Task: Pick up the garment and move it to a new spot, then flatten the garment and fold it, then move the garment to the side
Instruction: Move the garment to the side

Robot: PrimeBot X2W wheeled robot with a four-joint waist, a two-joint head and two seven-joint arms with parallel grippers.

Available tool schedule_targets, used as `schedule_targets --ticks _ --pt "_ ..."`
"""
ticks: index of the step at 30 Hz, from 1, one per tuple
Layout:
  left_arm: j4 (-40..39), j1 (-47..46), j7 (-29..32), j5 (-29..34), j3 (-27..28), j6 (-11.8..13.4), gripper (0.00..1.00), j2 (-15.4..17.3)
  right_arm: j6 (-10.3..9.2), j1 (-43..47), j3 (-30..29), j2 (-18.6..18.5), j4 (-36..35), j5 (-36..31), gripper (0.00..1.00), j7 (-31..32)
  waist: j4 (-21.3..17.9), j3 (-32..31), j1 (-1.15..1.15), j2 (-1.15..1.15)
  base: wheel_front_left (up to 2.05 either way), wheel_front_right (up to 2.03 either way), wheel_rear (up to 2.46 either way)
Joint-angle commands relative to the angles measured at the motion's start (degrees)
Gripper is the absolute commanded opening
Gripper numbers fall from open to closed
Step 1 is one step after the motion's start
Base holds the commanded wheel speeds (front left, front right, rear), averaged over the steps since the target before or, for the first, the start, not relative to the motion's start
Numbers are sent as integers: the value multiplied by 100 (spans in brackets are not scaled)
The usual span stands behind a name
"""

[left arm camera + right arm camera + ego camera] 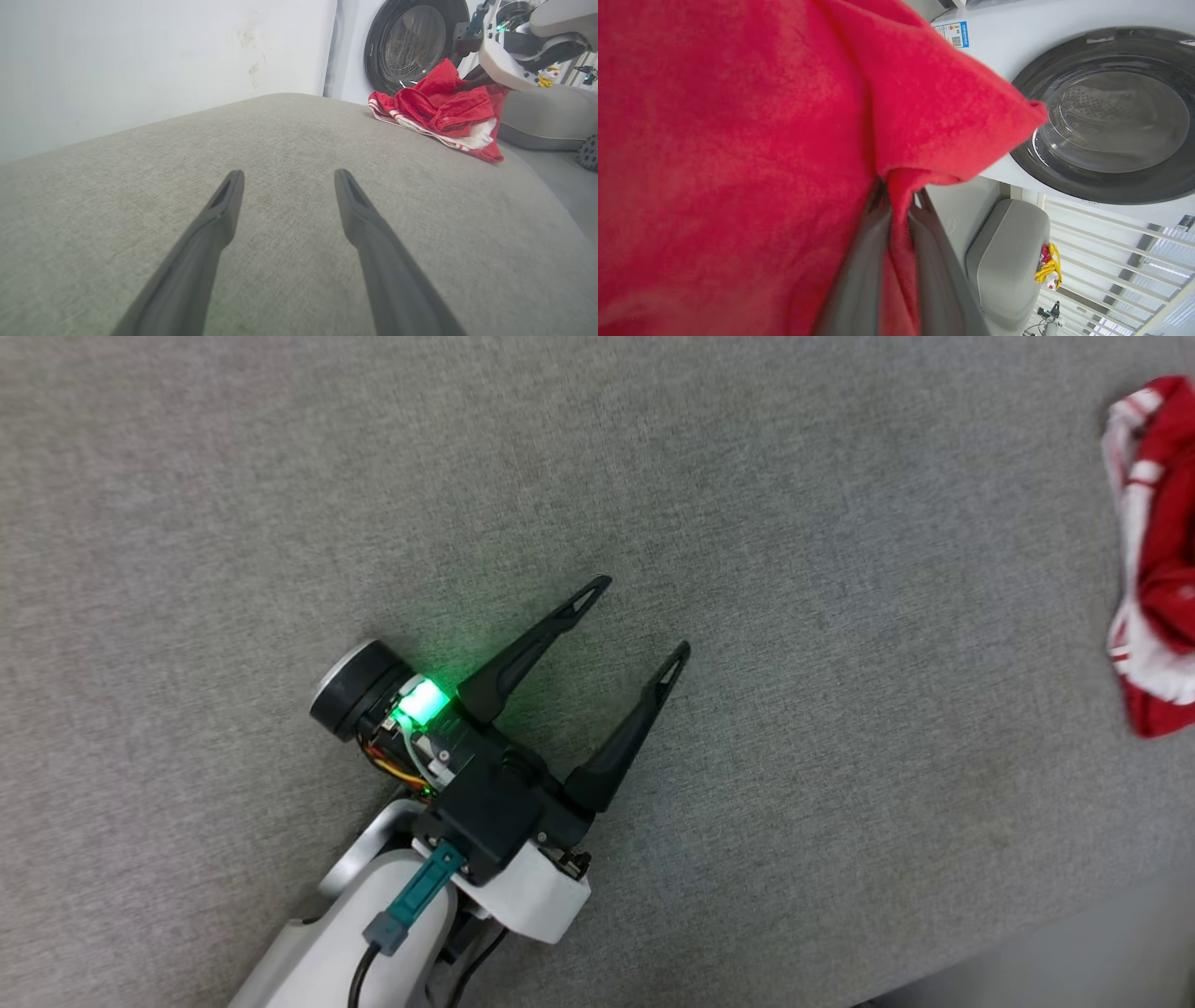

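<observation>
The left gripper [644,614] is closest, low over the grey cloth top [280,476]. Its two dark fingers are spread wide apart and nothing is between them. A green light glows on its wrist.

There is lots of bare grey room all around this gripper, at 9, 12 and 3 o'clock in the head view. At about 4 o'clock in that view the grey top ends in a slanted edge, and paler floor shows past it.

Farther off is the garment [444,112]. In the head view it sits at 3 o'clock, cut off by the side of the picture. In the left wrist view it is at 2 o'clock, a crumpled red heap with white and striped bits, right at the far edge of the grey top. One red part is pulled up into a peak.

The right gripper [900,196] is pinched tight on that red cloth, with a fold squeezed between its two fingers. Red cloth covers the whole 9 o'clock side of the right wrist view.

Just behind the garment stands a white washing machine [1111,116]. Through its round dark door you can see the shiny drum with little holes. I cannot tell if anything is inside it
</observation>
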Motion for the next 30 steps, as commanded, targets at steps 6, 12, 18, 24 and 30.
schedule_targets --ticks 6,12,18,24,30 --pt "-36 -131 6 70 15 19 100 95 -10 -517 -334 154 939 -229 0 -595 33 302 -1 0 0 0 0" --pt "-18 -77 7 32 36 55 100 113 -10 -728 -446 360 1336 -418 0 -827 125 262 -1 0 0 0 0" --pt "-19 43 6 -91 65 131 100 -24 -10 -867 -631 514 1470 -701 100 -928 248 -45 -1 0 0 0 0" --pt "36 280 1 -345 286 209 100 -285 -10 -777 -711 604 1182 -830 100 -1015 472 -757 -1 0 0 0 0" --pt "57 748 1 -486 813 378 100 -441 -11 -421 -942 980 424 -326 100 -1147 784 -1651 -1 0 0 0 0"
